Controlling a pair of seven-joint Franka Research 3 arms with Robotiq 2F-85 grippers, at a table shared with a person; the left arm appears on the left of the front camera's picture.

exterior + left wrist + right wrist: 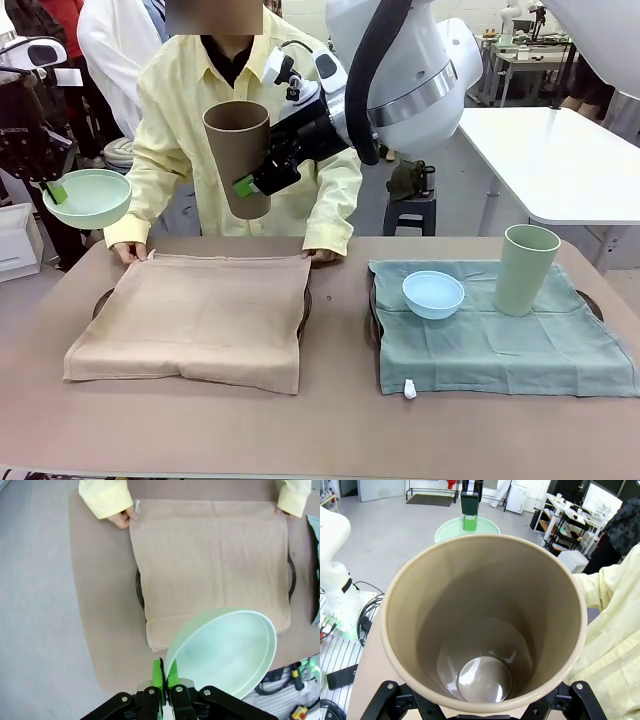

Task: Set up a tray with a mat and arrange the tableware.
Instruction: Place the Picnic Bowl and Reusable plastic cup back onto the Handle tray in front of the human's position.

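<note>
My left gripper (55, 185) is shut on the rim of a mint green bowl (88, 197), held in the air over the table's left part. In the left wrist view its green pads (172, 674) pinch the bowl (225, 650) above the near edge of a beige mat (210, 565). My right gripper (255, 178) is shut around a brown tumbler (238, 155), tilted and high over the far edge of the beige mat (190, 320). That mat covers a dark tray (103, 300). The tumbler (485, 625) looks empty. A person's hands (130, 252) hold the mat's far corners.
On the right, a second tray (590, 303) carries a teal mat (500, 350), a light blue bowl (433, 294) and an upright pale green tumbler (525, 268). A white table (560, 160) stands at the back right. The person leans in at the far edge.
</note>
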